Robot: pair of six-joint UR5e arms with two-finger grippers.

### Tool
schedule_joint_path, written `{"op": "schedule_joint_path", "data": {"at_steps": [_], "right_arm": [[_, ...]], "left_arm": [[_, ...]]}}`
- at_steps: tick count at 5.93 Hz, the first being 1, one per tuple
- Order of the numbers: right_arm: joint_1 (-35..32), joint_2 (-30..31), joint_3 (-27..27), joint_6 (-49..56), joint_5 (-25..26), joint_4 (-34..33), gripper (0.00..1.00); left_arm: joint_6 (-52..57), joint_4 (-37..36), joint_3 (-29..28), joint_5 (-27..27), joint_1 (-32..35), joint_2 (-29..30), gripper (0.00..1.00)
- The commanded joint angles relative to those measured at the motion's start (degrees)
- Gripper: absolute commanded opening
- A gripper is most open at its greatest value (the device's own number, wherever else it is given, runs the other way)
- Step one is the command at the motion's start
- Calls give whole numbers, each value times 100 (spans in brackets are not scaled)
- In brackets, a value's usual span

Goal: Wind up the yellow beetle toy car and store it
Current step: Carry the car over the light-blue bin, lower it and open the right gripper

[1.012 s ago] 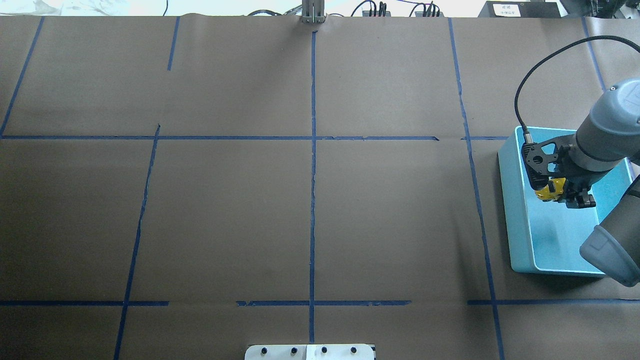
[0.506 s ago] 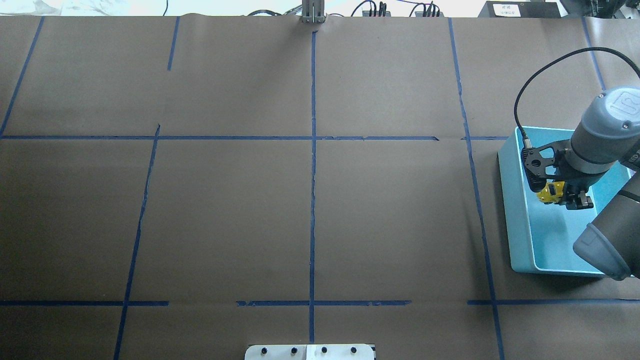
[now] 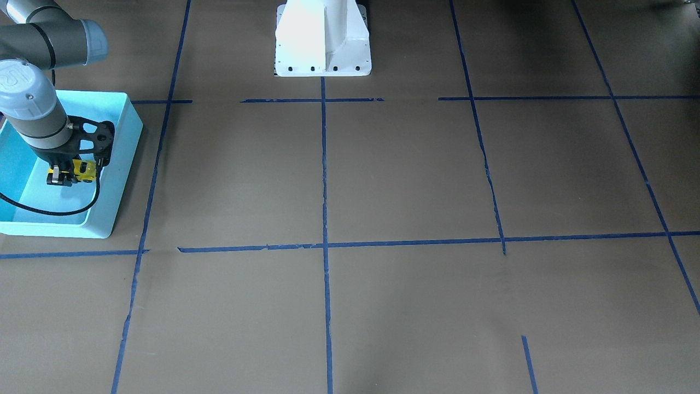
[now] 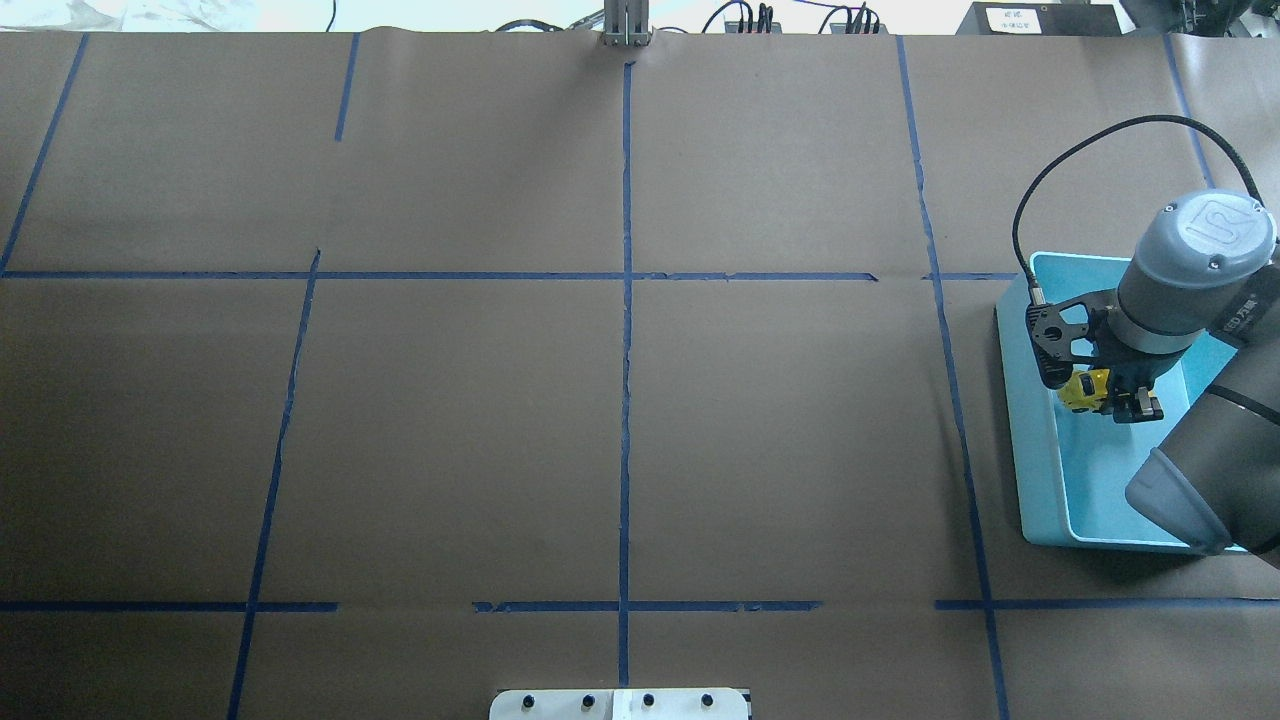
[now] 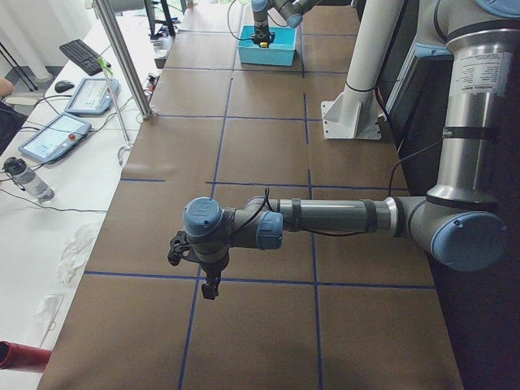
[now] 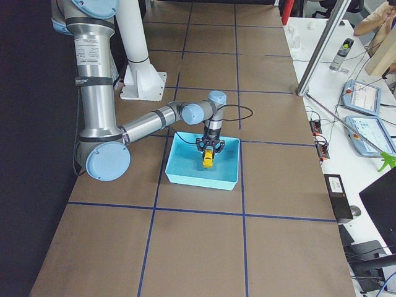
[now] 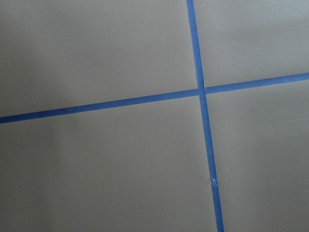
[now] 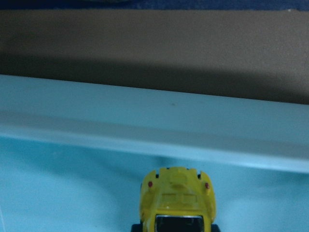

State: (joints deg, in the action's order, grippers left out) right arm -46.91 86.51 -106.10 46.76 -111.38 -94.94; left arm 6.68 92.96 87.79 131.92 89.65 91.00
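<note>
1. With right gripper (image 4: pixel 1112 398), clamps yellow beetle toy car (image 4: pixel 1082 390) from both sides, fingers (image 4: pixel 1142 408) pressed tight against its body.
2. Holds that car inside turquoise bin (image 4: pixel 1035 480), close to the bin's 9 o'clock wall in the overhead view and slightly toward 12 o'clock from the middle; cannot tell whether the wheels touch the bin floor.
3. From the right wrist camera, shows the car's rounded yellow end and a dark window at 6 o'clock of the frame, with the bin's pale wall crossing the middle of it.
4. Sets the bin at the 3 o'clock edge of paper-covered table (image 4: pixel 450 430) in the overhead view, among blue tape lines (image 4: pixel 625 400).
5. Arches black cable (image 4: pixel 1160 118) from the wrist toward 12 o'clock, past the bin's far rim.
6. Stretches left arm (image 5: pixel 333 218) high over the paper, well apart from the bin, with left gripper (image 5: pixel 210 286) pointing down just beside a tape line.
7. Shows that left tool only in the side view, so cannot tell whether released or clenched.
8. From the left wrist camera, shows only paper and a tape crossing toward 1 o'clock of the frame.
</note>
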Motion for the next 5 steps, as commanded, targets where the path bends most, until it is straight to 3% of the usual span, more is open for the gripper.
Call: {"op": "schedule_joint_path", "data": {"at_steps": [1,2,5], "right_arm": [[16,-29,28,-9,-68,37,61],[16,-38,28,-18,-190,37,100],[-254,-47,-251,-131,-427,-24,100]], "left_arm": [[-592,29,-42,0,0,-3,99],[-711,64,-25,0,0,-3,99],[-712,64,1,9,0,-3,99]]}}
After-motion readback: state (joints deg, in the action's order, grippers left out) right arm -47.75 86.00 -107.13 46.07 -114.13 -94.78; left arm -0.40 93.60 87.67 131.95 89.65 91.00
